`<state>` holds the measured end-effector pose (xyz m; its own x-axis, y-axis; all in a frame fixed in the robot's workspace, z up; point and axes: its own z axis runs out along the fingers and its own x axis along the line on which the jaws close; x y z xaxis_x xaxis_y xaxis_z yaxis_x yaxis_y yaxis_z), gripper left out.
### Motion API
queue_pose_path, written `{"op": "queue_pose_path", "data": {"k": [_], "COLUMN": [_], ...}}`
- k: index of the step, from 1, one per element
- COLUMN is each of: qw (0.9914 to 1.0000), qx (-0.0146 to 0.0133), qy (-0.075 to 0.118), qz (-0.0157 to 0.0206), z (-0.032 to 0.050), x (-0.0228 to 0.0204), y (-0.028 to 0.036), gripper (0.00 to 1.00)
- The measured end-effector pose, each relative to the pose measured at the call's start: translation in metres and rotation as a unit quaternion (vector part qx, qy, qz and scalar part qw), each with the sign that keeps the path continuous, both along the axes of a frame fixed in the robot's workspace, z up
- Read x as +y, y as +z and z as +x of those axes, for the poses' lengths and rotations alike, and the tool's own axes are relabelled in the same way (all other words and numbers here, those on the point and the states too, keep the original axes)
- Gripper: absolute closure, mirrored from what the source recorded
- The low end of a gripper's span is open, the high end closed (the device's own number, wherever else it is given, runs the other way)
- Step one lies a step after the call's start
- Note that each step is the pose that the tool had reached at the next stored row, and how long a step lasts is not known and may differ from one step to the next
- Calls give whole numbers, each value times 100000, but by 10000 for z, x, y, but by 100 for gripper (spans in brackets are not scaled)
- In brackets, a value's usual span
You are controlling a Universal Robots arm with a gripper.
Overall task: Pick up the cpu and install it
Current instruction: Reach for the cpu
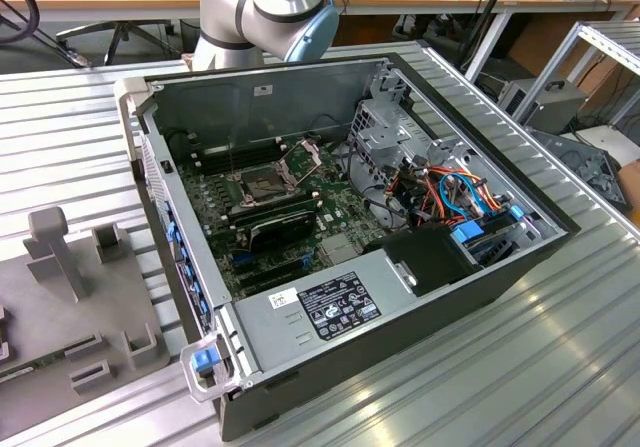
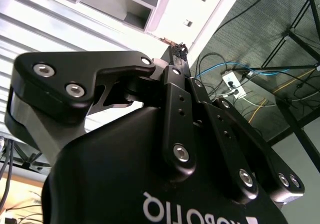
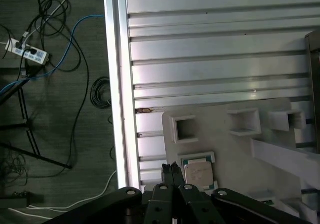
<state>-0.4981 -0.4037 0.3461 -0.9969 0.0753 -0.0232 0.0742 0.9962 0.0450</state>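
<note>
The cpu (image 3: 199, 173) is a small pale square chip lying flat in a green-edged pocket of the grey fixture tray (image 3: 235, 149), seen in the first wrist view. My gripper (image 3: 171, 170) hangs above the tray, just beside the chip and clear of it. Its two black fingers are pressed together with nothing between them, and in the second wrist view the gripper (image 2: 178, 49) looks the same. In the exterior view the green motherboard (image 1: 330, 212) lies inside the open computer case (image 1: 450, 297), and its dark socket (image 1: 262, 180) has its metal frame lifted.
The case sits on a ribbed aluminium table (image 1: 560, 367), with the grey fixture tray (image 1: 90, 307) at the exterior view's left. The table's edge (image 3: 117, 83) runs close to the tray, with cables and a power strip (image 3: 27, 53) on the floor beyond. The arm's base (image 1: 265, 12) stands behind the case.
</note>
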Motion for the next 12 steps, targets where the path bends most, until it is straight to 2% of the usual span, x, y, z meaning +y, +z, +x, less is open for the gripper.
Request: {"op": "queue_pose_path", "data": {"k": [12], "qw": [100000], "qx": [-3], "qy": [0], "qz": [-1], "z": [0], "x": [0], "y": [-54], "gripper": [89]}}
